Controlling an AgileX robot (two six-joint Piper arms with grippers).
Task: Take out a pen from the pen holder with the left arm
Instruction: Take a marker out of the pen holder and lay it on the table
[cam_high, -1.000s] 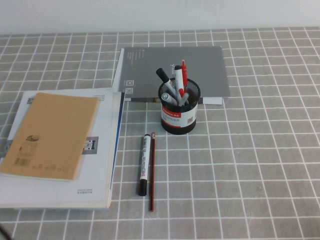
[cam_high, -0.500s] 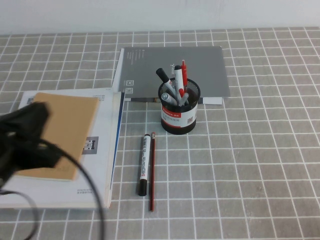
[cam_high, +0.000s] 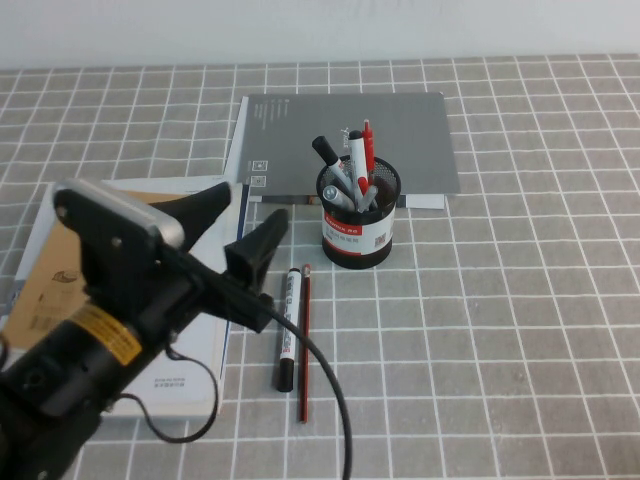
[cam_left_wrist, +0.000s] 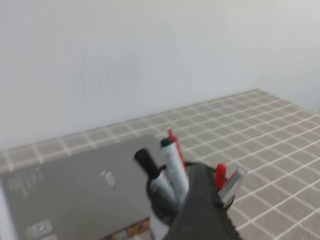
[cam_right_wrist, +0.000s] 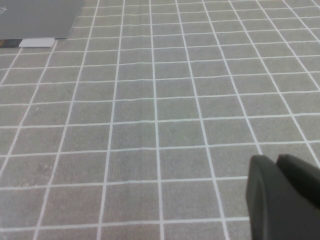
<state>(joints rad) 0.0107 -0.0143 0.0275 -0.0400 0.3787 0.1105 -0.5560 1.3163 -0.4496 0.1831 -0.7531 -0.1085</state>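
bright even light, soft faint shadows

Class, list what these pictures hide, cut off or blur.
High view: the left end effector, open above the white book, and its arm cover most of the tan notebook.
High view: the pen holder label is too small to read.
Left wrist view: one finger hides the pen holder's front; pens blurred.
Right wrist view: the right end effector, shut over bare tiles, is cut by the frame edge.

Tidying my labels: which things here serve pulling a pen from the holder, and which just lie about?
Job: pen holder, its pens, left tool, open, left of it.
Lying about: marker, red pencil, books, grey folder, right tool over bare tiles.
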